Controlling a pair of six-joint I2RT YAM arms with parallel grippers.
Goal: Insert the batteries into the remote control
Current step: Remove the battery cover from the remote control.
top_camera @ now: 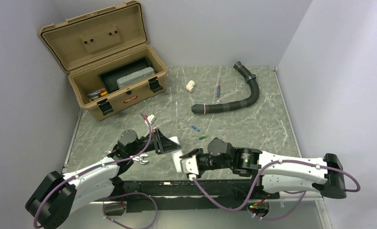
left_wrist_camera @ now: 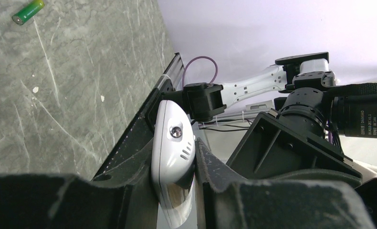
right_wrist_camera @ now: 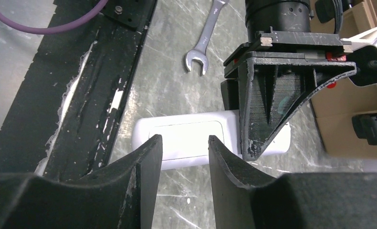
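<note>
Overhead view: a grey marbled bench [top_camera: 253, 129] walled on three sides, with two white robot arms reaching in from its near edge. The left arm [top_camera: 93, 171] angles to the right, and the left jaws are clamped on the white remote control [top_camera: 175, 142] near the front middle of the bench. The right arm [top_camera: 282, 169] reaches left, and the right jaws sit parted just beside the remote's near end. A blue battery [top_camera: 195, 128] and a green battery [top_camera: 203, 138] lie loose on the bench close together, just beyond the remote and apart from it. A silver wrench [top_camera: 141, 160] lies by the left arm. Farther back are an open tan toolbox [top_camera: 93, 36], a stubby white pipe fitting [top_camera: 191, 86], a slim red-and-blue stick [top_camera: 218, 89] and a curved black ribbed hose [top_camera: 234, 98]. Left wrist view: the remote is pinched between the two black fingers, its rounded end with a small clear bulb pointing toward the camera. The green battery shows on the bench in the top left corner, and the right arm fills the background. Right wrist view: the right jaws stand apart, gripping nothing, their tips over the remote. The remote is held above the bench with a rounded rectangular panel outlined on its upper face. The left jaws press on its right end, and the wrench lies beyond.
</note>
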